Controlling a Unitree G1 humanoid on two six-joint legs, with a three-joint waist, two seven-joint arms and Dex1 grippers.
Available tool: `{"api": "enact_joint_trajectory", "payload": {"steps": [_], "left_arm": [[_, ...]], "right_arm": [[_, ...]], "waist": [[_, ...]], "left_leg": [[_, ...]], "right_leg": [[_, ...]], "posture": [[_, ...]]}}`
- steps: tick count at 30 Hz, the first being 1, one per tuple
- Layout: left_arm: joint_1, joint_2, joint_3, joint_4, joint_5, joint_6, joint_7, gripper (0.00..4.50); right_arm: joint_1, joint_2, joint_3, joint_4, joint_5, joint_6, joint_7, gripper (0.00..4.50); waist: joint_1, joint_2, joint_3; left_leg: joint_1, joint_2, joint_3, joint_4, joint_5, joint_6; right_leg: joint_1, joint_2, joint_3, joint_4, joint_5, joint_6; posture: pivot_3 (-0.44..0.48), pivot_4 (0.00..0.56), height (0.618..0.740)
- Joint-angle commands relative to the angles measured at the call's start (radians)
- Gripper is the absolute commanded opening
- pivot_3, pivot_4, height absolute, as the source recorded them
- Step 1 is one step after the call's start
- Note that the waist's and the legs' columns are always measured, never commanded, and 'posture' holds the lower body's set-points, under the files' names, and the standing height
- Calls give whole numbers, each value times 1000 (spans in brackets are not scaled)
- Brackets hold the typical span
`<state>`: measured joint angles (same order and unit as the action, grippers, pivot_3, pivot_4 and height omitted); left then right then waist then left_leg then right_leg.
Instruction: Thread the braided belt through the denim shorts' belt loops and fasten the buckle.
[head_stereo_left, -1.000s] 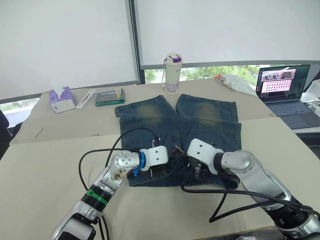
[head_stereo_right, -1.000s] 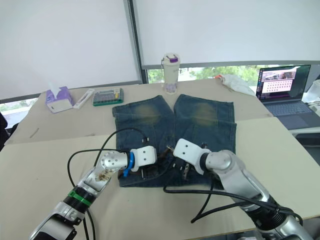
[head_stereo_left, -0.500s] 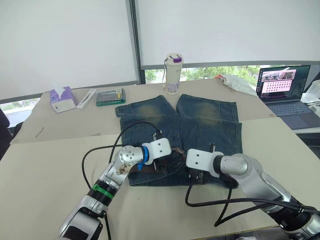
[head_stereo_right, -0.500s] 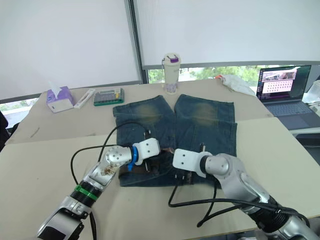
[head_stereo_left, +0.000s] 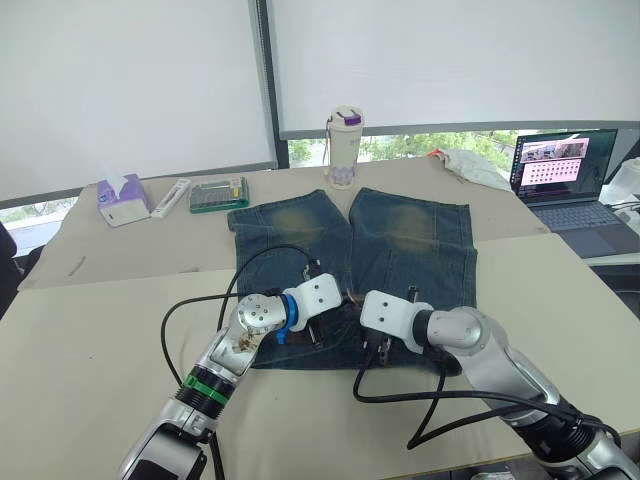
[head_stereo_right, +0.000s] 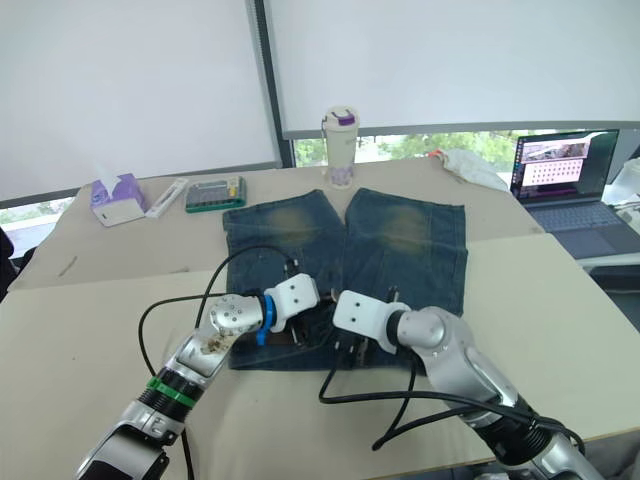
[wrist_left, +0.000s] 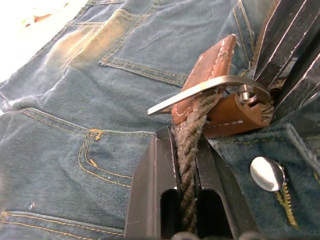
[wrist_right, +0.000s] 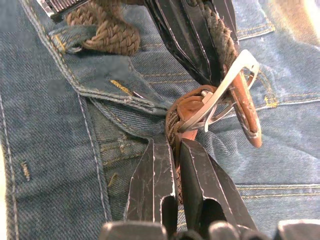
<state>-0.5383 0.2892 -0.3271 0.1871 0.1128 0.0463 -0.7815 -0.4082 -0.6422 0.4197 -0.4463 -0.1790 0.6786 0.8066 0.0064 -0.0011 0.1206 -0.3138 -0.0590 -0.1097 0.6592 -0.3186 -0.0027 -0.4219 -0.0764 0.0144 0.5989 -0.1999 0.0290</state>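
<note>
The denim shorts (head_stereo_left: 400, 240) lie flat on the table with their waistband nearest me. Both grippers meet at the middle of the waistband. My left gripper (wrist_left: 182, 145) is shut on the braided belt (wrist_left: 189, 131) just behind the buckle (wrist_left: 210, 86), a silvery frame with brown leather trim. My right gripper (wrist_right: 173, 147) is shut on the belt beside the buckle (wrist_right: 227, 92), right next to the left fingers (wrist_right: 182, 35). Farther along, the belt (wrist_right: 107, 32) passes under one of the belt loops (wrist_right: 67, 41). The shorts' metal button (wrist_left: 267, 172) shows by the buckle.
A tumbler (head_stereo_left: 345, 148) stands behind the shorts. A tissue box (head_stereo_left: 122, 198), a white bar and a green case (head_stereo_left: 218, 193) are at the back left. A laptop (head_stereo_left: 570, 180) and white cloth (head_stereo_left: 470, 165) are at the back right. Black cables (head_stereo_left: 440, 400) trail off both arms.
My right gripper has slid left along the waistband, closing up on the left gripper. The left gripper has shifted slightly up and right.
</note>
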Motion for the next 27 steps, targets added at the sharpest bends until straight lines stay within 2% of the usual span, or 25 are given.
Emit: {"api": "enact_joint_trajectory", "payload": {"steps": [1, 2, 5, 10, 17, 22, 24, 27], "left_arm": [[-1, -14, -4, -59, -46, -44, -33, 0], [2, -13, -3, -60, -48, -44, -36, 0], [4, -7, -4, -52, -48, -54, -41, 0], [5, -4, -9, -49, -58, -53, -57, 0], [-8, -7, -11, -34, -57, -54, -71, 0], [-17, -10, -13, -26, -53, -59, -73, 0], [-15, -11, -12, -33, -53, -57, -71, 0], [-13, -12, -11, -39, -51, -56, -67, 0]], "right_arm": [[26, 18, -51, -79, 89, 47, 40, 434], [40, 15, -80, -106, 119, 68, 51, 899], [65, -14, -181, -166, 165, 110, 53, 1872], [32, -64, -318, -253, 270, 193, 69, 1872], [-48, -133, -189, -148, 142, 43, 2, 1872], [-84, -125, -104, -81, 94, -45, 9, 1872], [-94, -130, -74, -55, 67, -80, 18, 1359], [-99, -142, -52, -30, 39, -119, 32, 345]], "waist": [[2, 0, 0], [3, 0, 0], [5, 0, 0], [6, 0, 0], [6, 0, 0], [6, 0, 0], [6, 0, 0], [6, 0, 0]], "left_leg": [[0, 0, 0, 0, 0, 0], [0, 0, 0, 0, 0, 0], [-1, 0, 0, 0, 0, 0], [-1, 0, 0, 1, -1, 2], [-1, -1, 1, 1, -1, 2], [-1, 0, 1, 1, -1, 2], [-1, 0, 1, 1, -1, 2], [-1, 0, 1, 1, -1, 2]], "right_leg": [[0, 0, 0, 0, 0, 0], [0, 0, 0, 0, 0, 0], [0, -1, 0, 0, 0, 0], [1, 0, 0, -1, 0, 0], [1, -1, 0, -1, 0, 1], [0, -1, 0, -1, 0, 1], [0, -1, 0, -1, 0, 1], [0, -1, 0, -2, 0, 1]], "posture": [[0, 150, 740], [0, 150, 740], [0, 150, 740], [0, 150, 740], [0, 150, 740], [0, 150, 740], [0, 150, 740], [0, 150, 740]]}}
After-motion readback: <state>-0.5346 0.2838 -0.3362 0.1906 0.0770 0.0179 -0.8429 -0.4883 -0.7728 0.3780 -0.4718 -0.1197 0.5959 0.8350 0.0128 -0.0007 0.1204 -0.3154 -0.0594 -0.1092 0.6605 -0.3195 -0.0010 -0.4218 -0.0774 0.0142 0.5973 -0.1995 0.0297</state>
